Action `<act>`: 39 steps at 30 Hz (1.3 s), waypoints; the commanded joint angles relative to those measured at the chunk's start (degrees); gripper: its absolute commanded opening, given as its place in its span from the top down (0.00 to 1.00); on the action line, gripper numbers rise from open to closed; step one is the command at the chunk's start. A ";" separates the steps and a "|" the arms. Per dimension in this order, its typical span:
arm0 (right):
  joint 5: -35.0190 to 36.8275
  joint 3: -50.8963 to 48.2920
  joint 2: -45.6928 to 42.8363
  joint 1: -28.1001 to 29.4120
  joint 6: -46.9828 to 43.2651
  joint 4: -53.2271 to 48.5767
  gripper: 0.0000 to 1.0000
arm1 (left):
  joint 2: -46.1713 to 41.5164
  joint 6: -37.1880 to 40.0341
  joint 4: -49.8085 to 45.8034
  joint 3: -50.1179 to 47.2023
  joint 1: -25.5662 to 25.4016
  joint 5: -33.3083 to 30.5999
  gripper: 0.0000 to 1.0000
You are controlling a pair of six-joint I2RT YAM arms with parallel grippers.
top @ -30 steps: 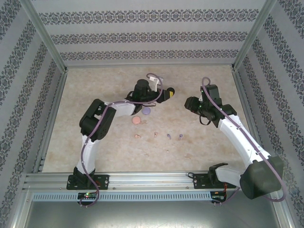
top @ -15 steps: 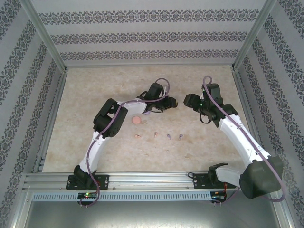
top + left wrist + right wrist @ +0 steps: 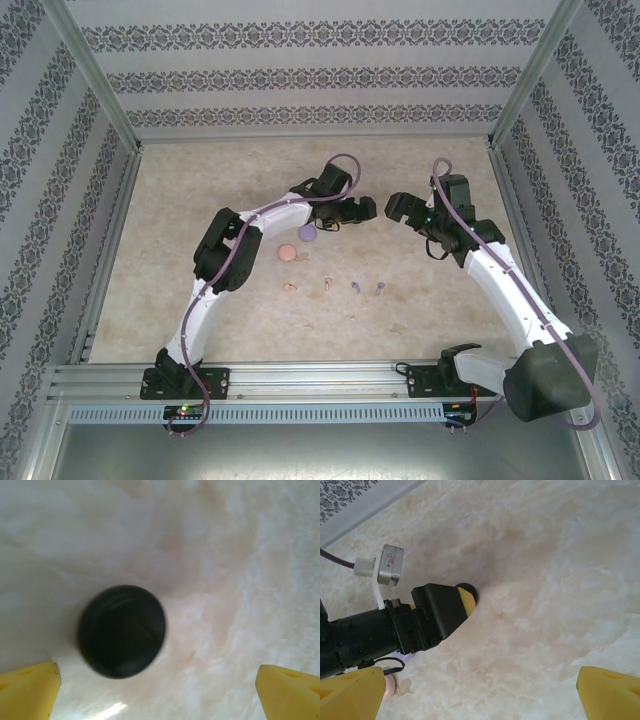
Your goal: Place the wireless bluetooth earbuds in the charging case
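Note:
A round black charging case lies on the pale marbled table, slightly blurred, ahead of my left gripper. That gripper is open, its yellow fingertips at the bottom corners, and nothing sits between them. From the top, my left gripper and right gripper face each other at mid-table. My right gripper is open over bare table. It looks at the left gripper's black finger housing, and the black case's edge peeks out behind it. Tiny pink earbuds and purple earbuds lie in a row nearer the bases.
A purple round case and a pink round case sit beside the left forearm. A pale speck lies near the front. Patterned walls and a metal frame enclose the table.
My left gripper has swung down over the black case, turning to face the table. My right gripper has barely moved.

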 commanded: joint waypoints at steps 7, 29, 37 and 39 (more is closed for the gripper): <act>2.96 0.18 -2.67 -1.18 1.61 -1.74 0.02 | -11.84 7.94 -8.31 -4.24 0.85 -12.07 0.01; 8.06 18.12 22.96 24.43 3.90 -8.80 0.09 | -55.88 10.66 0.60 -38.31 16.17 -27.83 0.00; 11.44 38.95 42.65 33.70 5.78 -20.65 0.13 | -62.36 0.89 2.64 -47.31 27.78 -23.97 0.01; 12.35 43.70 46.52 35.18 6.43 -23.26 0.13 | -63.17 -0.03 5.00 -49.48 29.43 -22.95 0.01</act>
